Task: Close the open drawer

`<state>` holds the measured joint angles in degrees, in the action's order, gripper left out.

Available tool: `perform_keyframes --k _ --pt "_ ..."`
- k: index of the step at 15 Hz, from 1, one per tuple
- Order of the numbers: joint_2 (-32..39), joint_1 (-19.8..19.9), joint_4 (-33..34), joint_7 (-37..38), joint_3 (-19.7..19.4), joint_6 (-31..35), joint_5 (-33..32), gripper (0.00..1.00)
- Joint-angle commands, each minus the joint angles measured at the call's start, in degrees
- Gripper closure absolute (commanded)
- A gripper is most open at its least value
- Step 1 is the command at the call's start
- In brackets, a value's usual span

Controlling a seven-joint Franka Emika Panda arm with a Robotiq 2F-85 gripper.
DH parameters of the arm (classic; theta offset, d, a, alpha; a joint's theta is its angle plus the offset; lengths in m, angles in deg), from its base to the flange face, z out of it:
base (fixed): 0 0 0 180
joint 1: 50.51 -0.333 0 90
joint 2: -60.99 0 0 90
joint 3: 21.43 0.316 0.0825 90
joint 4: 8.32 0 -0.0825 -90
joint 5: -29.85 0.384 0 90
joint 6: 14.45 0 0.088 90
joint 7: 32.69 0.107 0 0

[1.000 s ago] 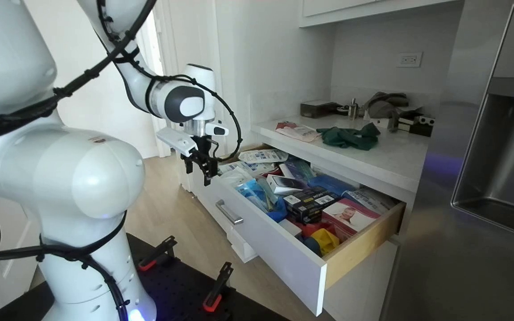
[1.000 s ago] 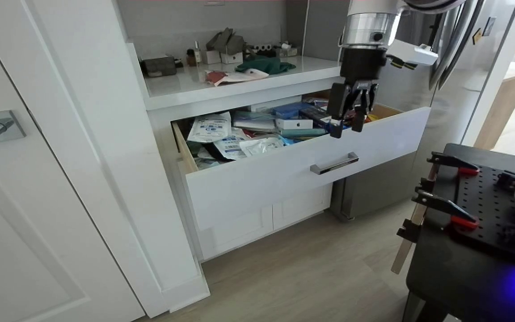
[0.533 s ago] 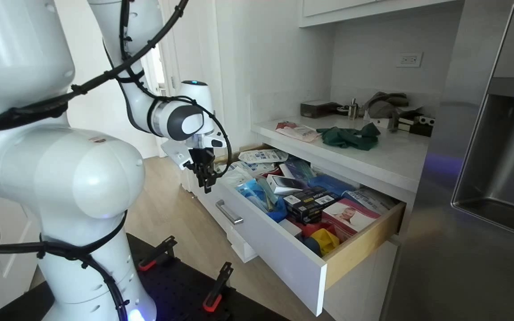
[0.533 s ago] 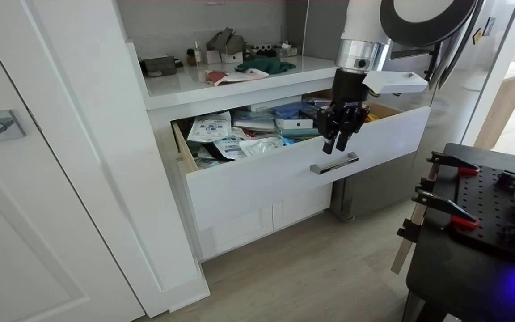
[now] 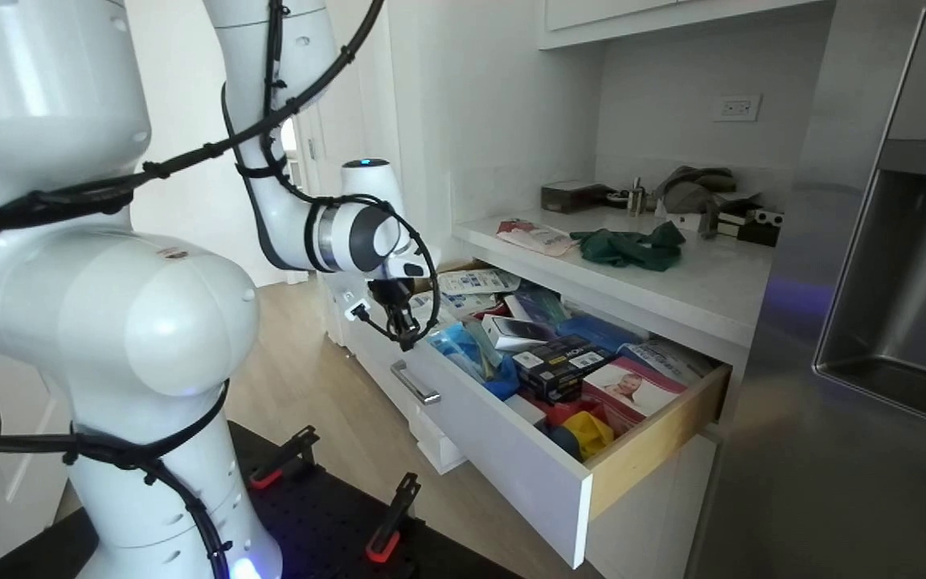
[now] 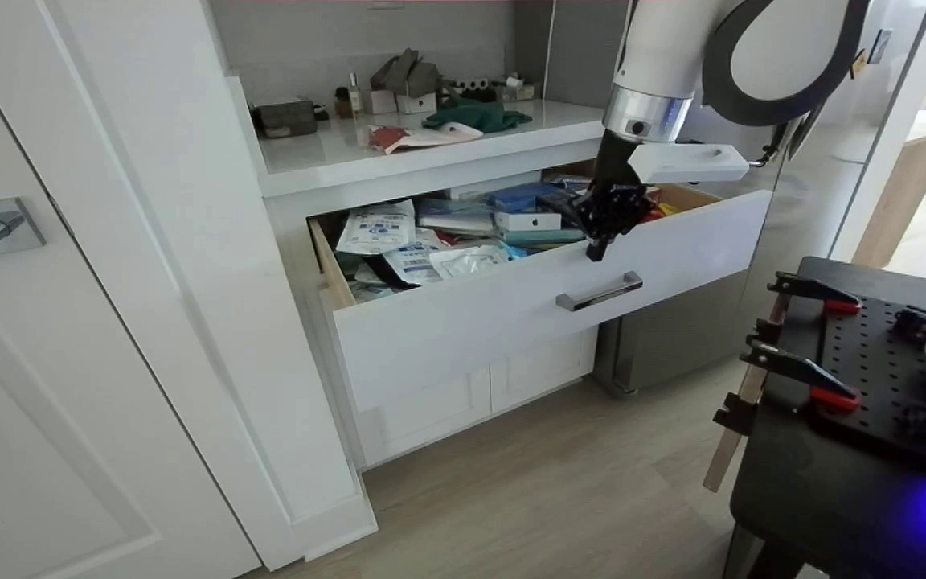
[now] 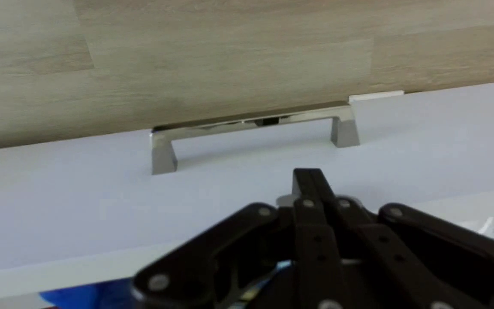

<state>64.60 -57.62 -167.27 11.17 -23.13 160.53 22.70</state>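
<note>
Wood-toned flooring (image 7: 178, 64) is lying below the claw (image 7: 309, 174), and a white countertop (image 5: 704, 281) is extending beyond it in both exterior views. We are observing both fingertips (image 7: 302, 174) meeting and gripping nothing, close to the upper part of the flat white front of the drawer (image 5: 503, 453); we are not able to tell whether they are touching it. Relative to the claw, we are locating the drawer standing extended just below and behind, its bar handle (image 7: 212, 128) sitting lower than the fingertips, and its packets (image 6: 383, 233) and boxes (image 5: 563, 366) lying on the countertop side.
</note>
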Motion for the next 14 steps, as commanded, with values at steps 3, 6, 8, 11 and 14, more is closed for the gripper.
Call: perform_keyframes --k 3,6,8,11,14 --pt "2.59 -2.1 5.43 15.04 -9.87 -2.63 -18.1 0.97" --pt "4.2 -3.55 8.38 20.8 -12.95 -3.09 -25.31 0.99" --pt "6.29 -4.07 10.58 22.51 -14.0 -3.29 -27.83 1.0" --pt "10.59 -4.65 14.64 23.13 -15.11 -4.23 -29.16 0.99" --pt "14.55 -4.53 18.43 21.88 -15.39 -5.13 -28.34 0.99"
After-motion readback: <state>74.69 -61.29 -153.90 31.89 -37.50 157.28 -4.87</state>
